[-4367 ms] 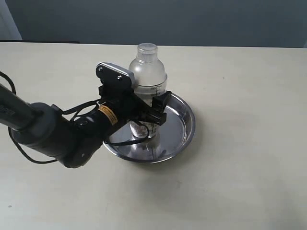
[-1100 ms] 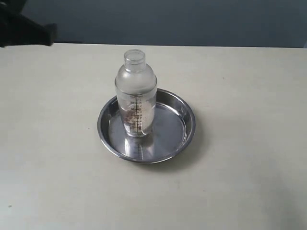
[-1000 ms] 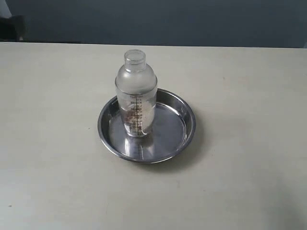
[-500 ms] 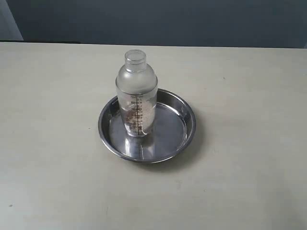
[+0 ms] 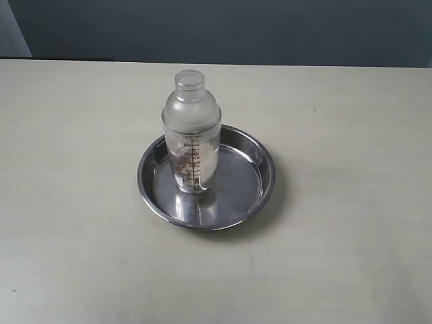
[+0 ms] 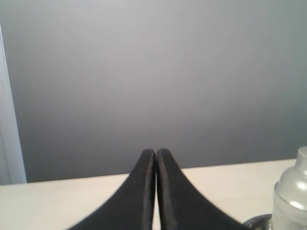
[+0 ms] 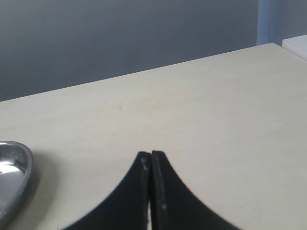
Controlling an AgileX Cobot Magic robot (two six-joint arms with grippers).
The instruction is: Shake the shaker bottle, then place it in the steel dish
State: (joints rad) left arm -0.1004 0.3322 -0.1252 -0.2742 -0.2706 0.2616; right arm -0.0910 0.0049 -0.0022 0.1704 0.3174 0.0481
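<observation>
Left gripper [image 6: 156, 153] is pressing both black fingers flat together at the tips with nothing between them, so it's closed up and gripping zilch. It's hanging roughly level, pointing at the grey wall [image 6: 168, 72] past the far edge of the table [image 5: 351, 223]. The shaker bottle [image 5: 192, 135] is just peeking in at the side of that wrist view, well apart from the fingertips.

Moving to the middle: the shaker bottle is standing upright inside the steel dish [image 5: 267, 169], its base sitting on the dish floor left of centre. It's clear of the left rim, and it's not touching the sloped wall. Brown bits are lying in the lower part, the printed scale is facing the exterior camera, and the small cap is sitting on top. The right half of the dish floor is lying bare, and bare table is running wide on every side of the dish, which is sitting well clear of the far edge.

Over on the right, the right gripper [image 7: 150, 154] is doing the same thing. Its fingers are meeting with no gap and gripping nothing as it hangs over bare table, with the dish rim showing at the side of its view, well apart from the tips
</observation>
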